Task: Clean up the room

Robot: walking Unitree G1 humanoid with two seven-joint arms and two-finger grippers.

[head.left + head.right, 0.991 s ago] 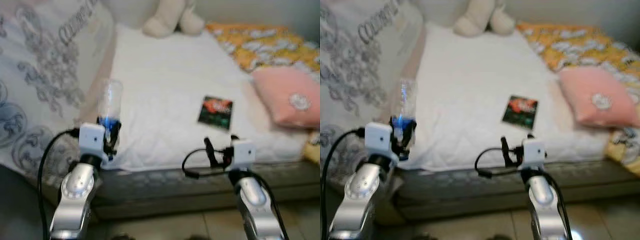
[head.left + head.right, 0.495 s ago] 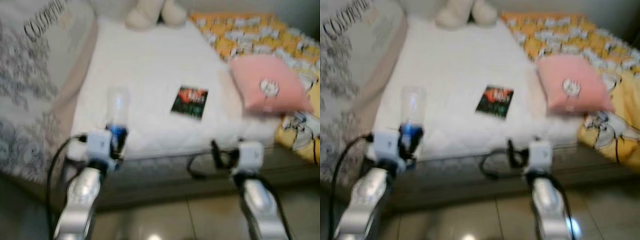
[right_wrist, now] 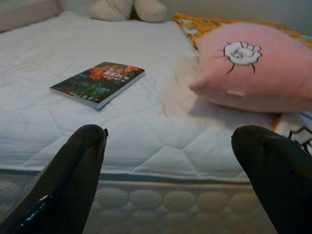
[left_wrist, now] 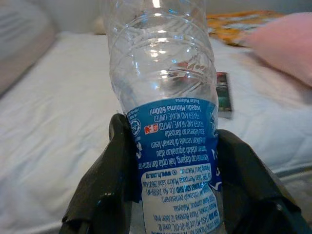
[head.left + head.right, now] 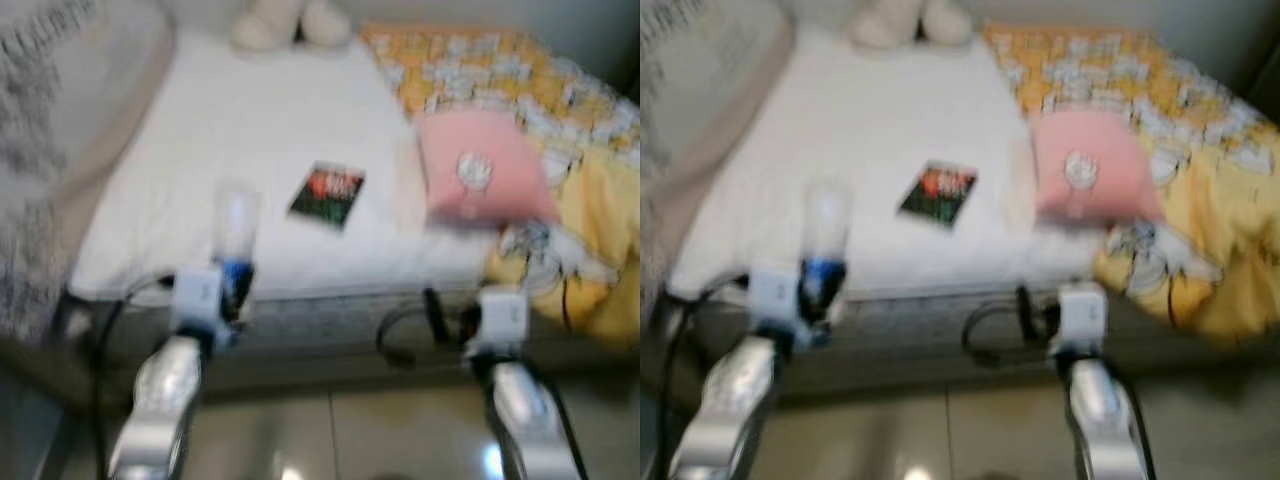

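My left gripper (image 4: 170,170) is clamped around a clear, empty plastic water bottle with a blue and white label (image 4: 165,97), one black finger (image 4: 105,180) pressed to each side of the label, and I hold the bottle upside down just in front of the near edge of the white quilted mattress (image 5: 230,150). My right gripper (image 3: 170,170) carries nothing, its two black fingers (image 3: 73,170) spread wide apart, and it hangs before the same near edge of the mattress, further toward the bedding side. On the mattress, about midway across it, lies a thin book with a dark red and green cover (image 3: 97,82), flat and apart from both grippers. Just beside the book rests a pink square pillow with a small white emblem (image 3: 253,68). Past the pillow, a yellow patterned blanket (image 5: 1200,230) drapes off the mattress edge. At the far end of the mattress sits a cream plush toy (image 5: 285,22).
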